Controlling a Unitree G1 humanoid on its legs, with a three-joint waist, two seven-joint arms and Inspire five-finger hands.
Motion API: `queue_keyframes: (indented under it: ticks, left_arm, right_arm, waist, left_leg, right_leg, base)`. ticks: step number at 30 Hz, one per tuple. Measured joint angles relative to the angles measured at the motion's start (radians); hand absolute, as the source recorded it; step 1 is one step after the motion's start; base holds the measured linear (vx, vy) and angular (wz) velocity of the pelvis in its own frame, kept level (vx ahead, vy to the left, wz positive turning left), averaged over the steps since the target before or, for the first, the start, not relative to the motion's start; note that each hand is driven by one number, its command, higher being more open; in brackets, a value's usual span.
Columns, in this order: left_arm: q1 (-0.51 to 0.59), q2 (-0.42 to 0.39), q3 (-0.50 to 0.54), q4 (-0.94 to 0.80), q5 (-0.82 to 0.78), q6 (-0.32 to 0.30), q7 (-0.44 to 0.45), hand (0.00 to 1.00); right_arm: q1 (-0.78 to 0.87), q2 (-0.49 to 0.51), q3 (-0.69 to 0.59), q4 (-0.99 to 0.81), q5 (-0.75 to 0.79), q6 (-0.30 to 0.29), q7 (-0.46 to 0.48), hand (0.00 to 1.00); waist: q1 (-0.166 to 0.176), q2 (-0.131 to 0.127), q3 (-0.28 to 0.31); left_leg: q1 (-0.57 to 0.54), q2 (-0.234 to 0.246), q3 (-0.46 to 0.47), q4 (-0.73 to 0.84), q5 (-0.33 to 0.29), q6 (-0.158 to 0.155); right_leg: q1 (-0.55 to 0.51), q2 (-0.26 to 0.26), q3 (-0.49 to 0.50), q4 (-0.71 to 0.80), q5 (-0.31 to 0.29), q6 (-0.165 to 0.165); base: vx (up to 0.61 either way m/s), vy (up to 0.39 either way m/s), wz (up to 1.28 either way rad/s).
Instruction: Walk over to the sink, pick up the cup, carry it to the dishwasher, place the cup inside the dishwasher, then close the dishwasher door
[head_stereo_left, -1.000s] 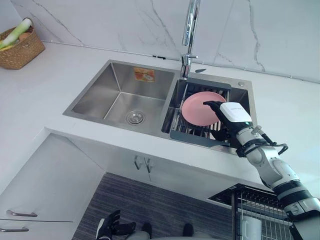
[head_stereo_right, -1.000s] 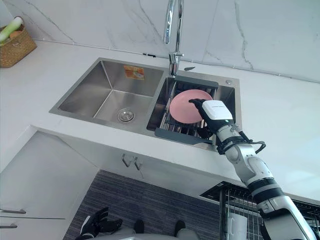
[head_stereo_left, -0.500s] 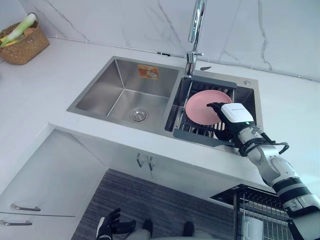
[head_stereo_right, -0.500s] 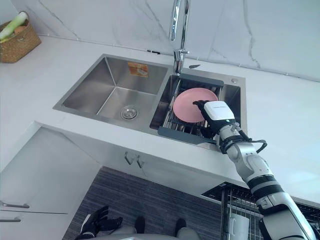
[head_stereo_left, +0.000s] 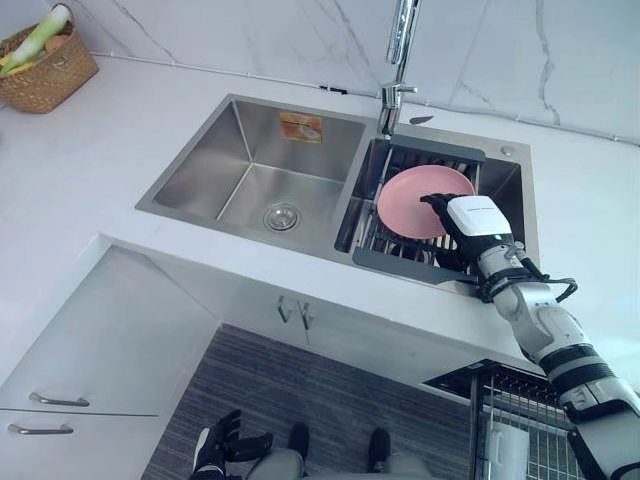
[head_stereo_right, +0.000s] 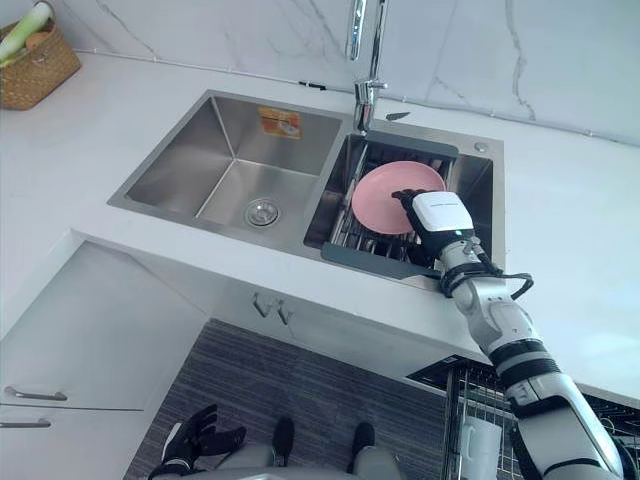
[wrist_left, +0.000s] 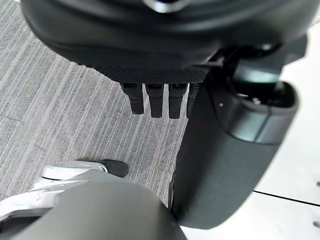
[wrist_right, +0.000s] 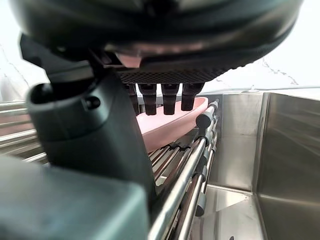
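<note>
The right basin of the stainless-steel double sink holds a dark wire dish rack carrying a round pink plate. The right hand rests over the rack, its fingers straight, side by side, tips at the plate. The left hand hangs near, its fingers loosely spread. A white cup lies on its side in the wire dishwasher basket, near right.

Stainless-steel double-basin sink sunk in white counter; round drain in left basin, dark wire rack in right basin. Grey wire dishwasher basket pulled out under counter, far right; white cup on its side inside.
</note>
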Motion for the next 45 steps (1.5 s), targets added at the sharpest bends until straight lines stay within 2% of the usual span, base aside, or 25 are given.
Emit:
queue_keyframes:
  ticks: [5, 13, 21, 32, 41, 45]
  left_arm:
    - [-0.006, 0.000, -0.002, 0.002, 0.000, 0.000, 0.000, 0.90]
    - [-0.011, 0.001, -0.003, 0.004, 0.000, 0.002, -0.001, 0.90]
    - [-0.014, 0.003, -0.011, 0.007, 0.001, 0.015, -0.004, 0.90]
    - [-0.015, 0.005, -0.010, 0.007, 0.006, 0.031, -0.005, 0.90]
    - [-0.015, 0.002, -0.009, 0.017, 0.011, 0.036, -0.006, 0.90]
    - [-0.015, 0.003, -0.009, 0.017, 0.012, 0.036, -0.006, 0.90]
  right_arm:
    - [-0.014, 0.012, -0.013, 0.017, -0.018, 0.018, -0.012, 0.30]
    - [-0.024, 0.022, -0.022, 0.021, -0.018, 0.013, -0.010, 0.30]
    - [0.010, 0.062, -0.090, -0.003, -0.003, 0.012, -0.006, 0.30]
    - [0.109, 0.133, -0.177, -0.184, 0.101, 0.038, -0.035, 0.30]
    - [0.166, 0.165, -0.214, -0.316, 0.140, 0.031, -0.053, 0.30]
    - [0.166, 0.172, -0.231, -0.322, 0.142, 0.028, -0.053, 0.30]
  waist:
    - [0.003, 0.002, 0.004]
    - [0.003, 0.003, 0.004]
    - [0.004, 0.006, 0.005]
    - [0.005, 0.011, 0.004]
    - [0.003, 0.015, 0.001]
    - [0.002, 0.015, 0.000]
  left_leg:
    - [-0.006, 0.000, -0.008, -0.021, 0.020, -0.007]
    - [-0.005, 0.000, -0.008, -0.038, 0.036, -0.003]
    - [0.021, 0.001, -0.005, -0.058, 0.043, -0.002]
    - [0.054, 0.006, 0.016, -0.062, 0.038, -0.008]
    - [0.070, 0.007, 0.023, -0.063, 0.037, -0.009]
    - [0.072, 0.007, 0.024, -0.065, 0.039, -0.006]
  right_leg:
    - [-0.010, -0.003, -0.010, 0.000, 0.005, 0.002]
    - [-0.018, -0.002, -0.009, 0.002, 0.013, -0.003]
    - [-0.002, -0.001, -0.006, 0.004, 0.014, -0.003]
    - [0.015, -0.001, 0.014, 0.004, 0.014, -0.002]
    - [0.031, 0.000, 0.022, 0.004, 0.014, -0.002]
    - [0.031, 0.000, 0.023, 0.004, 0.015, -0.001]
  base:
    - [-0.04, 0.001, 0.07]
    - [0.00, 0.000, 0.00]
    - [0.00, 0.000, 0.00]
    - [0.01, -0.001, -0.04]
    - [-0.03, 0.000, -0.03]
    - [0.00, 0.000, 0.00]
